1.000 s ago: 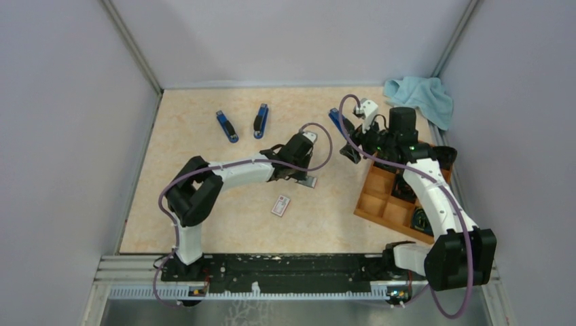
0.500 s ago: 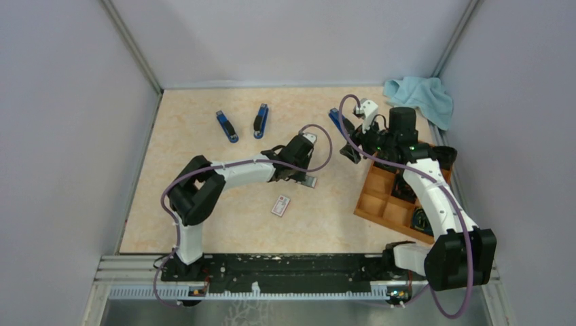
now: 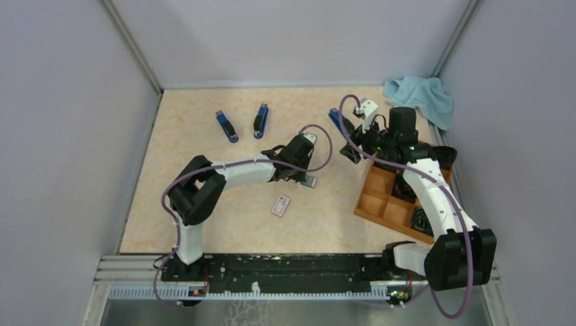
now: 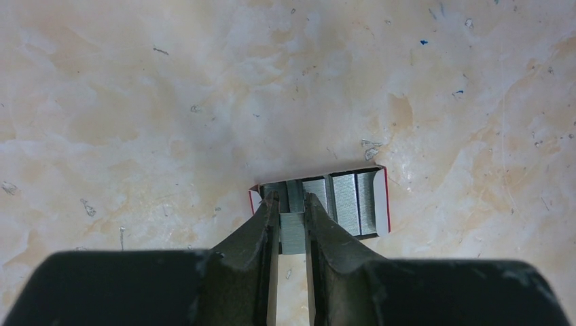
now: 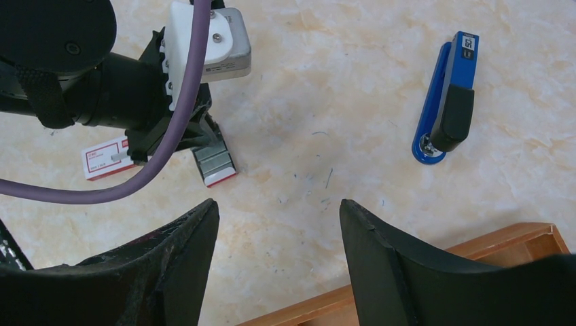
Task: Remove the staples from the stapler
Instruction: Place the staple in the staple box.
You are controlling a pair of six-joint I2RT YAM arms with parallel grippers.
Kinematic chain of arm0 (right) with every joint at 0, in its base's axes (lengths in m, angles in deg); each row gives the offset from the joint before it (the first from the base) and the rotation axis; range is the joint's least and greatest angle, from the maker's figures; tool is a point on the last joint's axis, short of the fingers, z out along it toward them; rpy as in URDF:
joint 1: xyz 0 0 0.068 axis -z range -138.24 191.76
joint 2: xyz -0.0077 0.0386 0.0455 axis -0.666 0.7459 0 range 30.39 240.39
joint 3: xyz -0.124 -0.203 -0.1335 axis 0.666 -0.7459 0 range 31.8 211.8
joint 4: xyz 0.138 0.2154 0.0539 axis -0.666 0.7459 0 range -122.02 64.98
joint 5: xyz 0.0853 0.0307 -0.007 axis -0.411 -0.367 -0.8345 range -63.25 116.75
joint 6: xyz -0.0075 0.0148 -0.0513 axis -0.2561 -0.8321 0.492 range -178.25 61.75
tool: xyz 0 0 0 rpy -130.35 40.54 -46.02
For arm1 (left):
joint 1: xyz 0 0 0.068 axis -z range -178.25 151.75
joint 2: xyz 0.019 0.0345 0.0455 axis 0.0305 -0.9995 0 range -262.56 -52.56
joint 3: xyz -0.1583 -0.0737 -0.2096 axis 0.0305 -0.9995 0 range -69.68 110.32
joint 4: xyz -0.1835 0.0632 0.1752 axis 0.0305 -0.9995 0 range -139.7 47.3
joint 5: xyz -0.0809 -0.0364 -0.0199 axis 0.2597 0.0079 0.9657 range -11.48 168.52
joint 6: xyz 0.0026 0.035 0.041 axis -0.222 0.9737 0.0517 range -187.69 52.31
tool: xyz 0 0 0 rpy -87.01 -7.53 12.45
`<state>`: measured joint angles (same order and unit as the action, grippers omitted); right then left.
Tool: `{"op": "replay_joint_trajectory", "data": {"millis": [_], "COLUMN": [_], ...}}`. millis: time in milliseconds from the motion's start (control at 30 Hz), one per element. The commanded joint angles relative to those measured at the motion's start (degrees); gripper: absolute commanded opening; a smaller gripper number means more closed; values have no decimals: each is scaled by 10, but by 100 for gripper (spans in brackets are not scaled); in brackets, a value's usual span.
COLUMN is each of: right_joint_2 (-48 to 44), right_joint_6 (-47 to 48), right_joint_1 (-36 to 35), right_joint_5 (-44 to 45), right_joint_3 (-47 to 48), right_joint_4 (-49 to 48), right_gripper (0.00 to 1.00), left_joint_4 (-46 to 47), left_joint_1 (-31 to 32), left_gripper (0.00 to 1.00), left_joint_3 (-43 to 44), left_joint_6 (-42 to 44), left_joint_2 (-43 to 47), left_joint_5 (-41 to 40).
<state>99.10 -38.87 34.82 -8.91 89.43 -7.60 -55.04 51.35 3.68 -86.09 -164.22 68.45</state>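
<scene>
Looking down on a desk (image 3: 197, 122) of pale beige, marble-patterned laminate, showing fine scuffs and small dark flecks in the wrist views. Being boxed in on three sides by a plain lavender-grey left wall (image 3: 61, 136), back wall (image 3: 292, 41) and right wall (image 3: 519, 102), meeting at slim grey metal corner posts (image 3: 132, 44) slanting outward in the overhead view. Being lit softly and evenly, casting only faint shadows, with a silver slotted rail (image 3: 306, 293) running along the desk's near edge.
</scene>
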Motion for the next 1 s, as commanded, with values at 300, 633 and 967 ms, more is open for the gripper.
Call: {"op": "replay_joint_trajectory", "data": {"millis": [300,633,967], "right_joint_2": [-7,-7,-7], "right_joint_6": [3,3,9], "right_joint_1": [3,4,4], "right_joint_5": [-11,-12,-38], "right_joint_3": [0,0,-8], "right_joint_4": [-26,-27,-28], "right_gripper": [67,66,66], "left_joint_4": [-15,-27,63], "left_joint_1": [1,5,9], "left_gripper": [28,29,28], "left_joint_3": [24,36,-36], "left_joint_6": [-4,-4,-8], "left_joint_2": [-6,1,97], "left_joint_5": [-9,-13,24]}}
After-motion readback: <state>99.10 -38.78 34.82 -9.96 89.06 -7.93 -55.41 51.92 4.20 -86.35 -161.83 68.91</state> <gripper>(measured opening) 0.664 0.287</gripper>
